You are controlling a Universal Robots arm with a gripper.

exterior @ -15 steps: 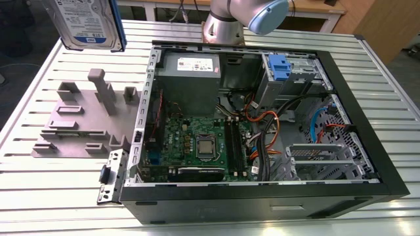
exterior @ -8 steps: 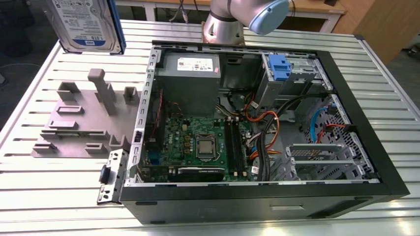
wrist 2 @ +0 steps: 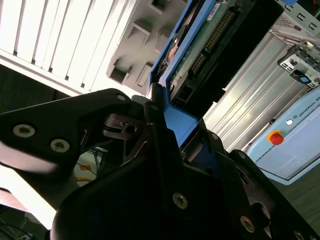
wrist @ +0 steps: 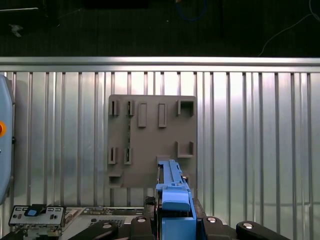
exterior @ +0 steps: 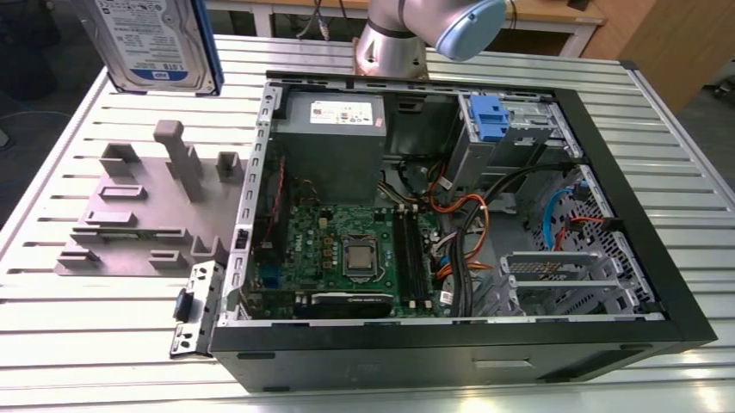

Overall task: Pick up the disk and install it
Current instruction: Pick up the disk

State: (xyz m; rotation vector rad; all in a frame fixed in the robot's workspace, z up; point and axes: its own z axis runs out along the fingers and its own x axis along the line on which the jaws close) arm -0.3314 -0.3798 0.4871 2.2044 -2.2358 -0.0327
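My claw is clamped on the disk, gripping its blue frame from both sides in both wrist views. The disk hangs upright in my grip, well above the desk, with its label facing out. Straight below my claw lies the grey slotted fixture. Beside the fixture, off to one side of my claw, the computer case lies open. It holds a motherboard, a power supply, cables and a blue clip in the drive bay.

Exterior view looks down obliquely; both wrist views share the grey fixture.
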